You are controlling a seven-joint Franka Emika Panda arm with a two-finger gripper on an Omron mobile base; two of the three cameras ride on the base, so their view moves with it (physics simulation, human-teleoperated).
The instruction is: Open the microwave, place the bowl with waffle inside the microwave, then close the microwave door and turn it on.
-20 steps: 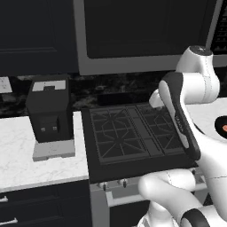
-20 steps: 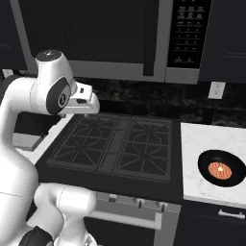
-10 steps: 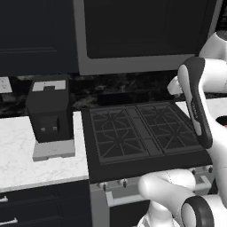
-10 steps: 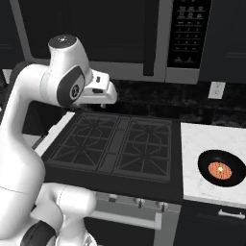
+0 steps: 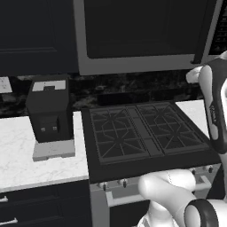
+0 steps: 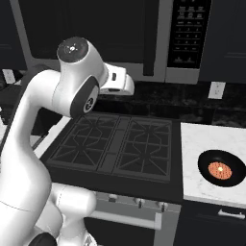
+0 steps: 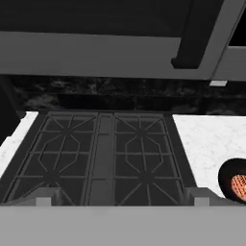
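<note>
Left base view: a black stove [image 5: 146, 135] sits in a white marble desk [image 5: 26, 155]. A black coffee machine [image 5: 49, 116] stands on the desk left of the stove. Above the stove hangs the microwave [image 5: 142, 35], its door [image 5: 137, 29] closed, dark glass in a grey frame. The white arm [image 5: 215, 106] rises at the right edge.

Right base view: the arm [image 6: 72, 96] bends over the stove's [image 6: 120, 146] left side, its hand reaching toward the microwave [image 6: 120, 33]. The dark bar handle [image 6: 151, 38] runs upright beside the control panel [image 6: 187, 33]. The bowl [image 6: 222, 168], holding an orange-brown waffle [image 6: 220, 170], rests on the desk [image 6: 202, 144] right of the stove, well apart from the arm.

Hand view: the gripper [image 7: 122, 197] shows two fingertips [image 7: 45, 197] set wide apart, holding nothing. Beyond lie the stove [image 7: 101, 153], the microwave's [image 7: 96, 53] grey lower edge, and the bowl [image 7: 234, 180] at the right edge.
</note>
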